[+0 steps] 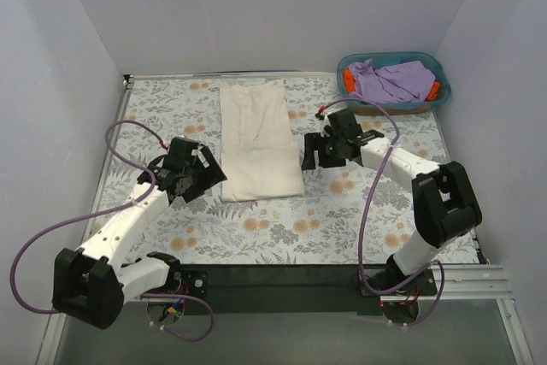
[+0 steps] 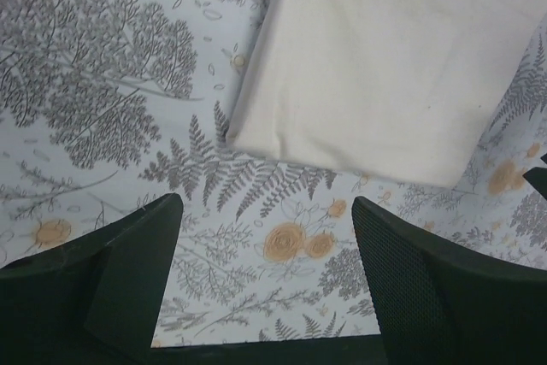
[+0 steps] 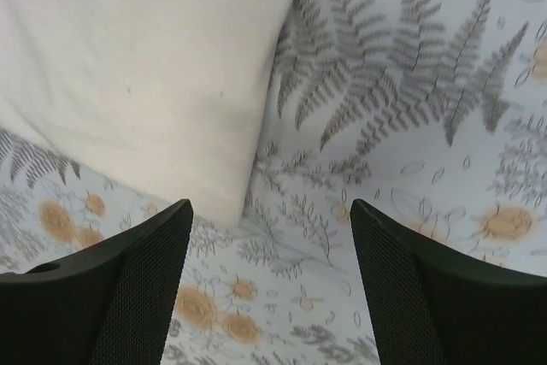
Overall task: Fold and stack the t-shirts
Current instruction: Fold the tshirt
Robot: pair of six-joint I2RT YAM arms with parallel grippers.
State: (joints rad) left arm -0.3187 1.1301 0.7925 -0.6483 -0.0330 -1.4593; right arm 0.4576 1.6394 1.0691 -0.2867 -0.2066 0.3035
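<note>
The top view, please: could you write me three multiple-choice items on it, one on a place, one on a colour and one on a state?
1. Where does the basket stand?
A. at the far right corner of the table
B. at the near left corner
C. in the middle

2. What colour is the t-shirt lying folded on the table?
A. purple
B. cream
C. orange

3. How are the left gripper and the right gripper?
A. both shut on the t-shirt
B. one shut on cloth, one open
C. both open, holding nothing

Answers: 1 A, it sits at the far right; 2 B, the long folded cloth is cream; 3 C, each wrist view shows the gripper spread with only table between.
</note>
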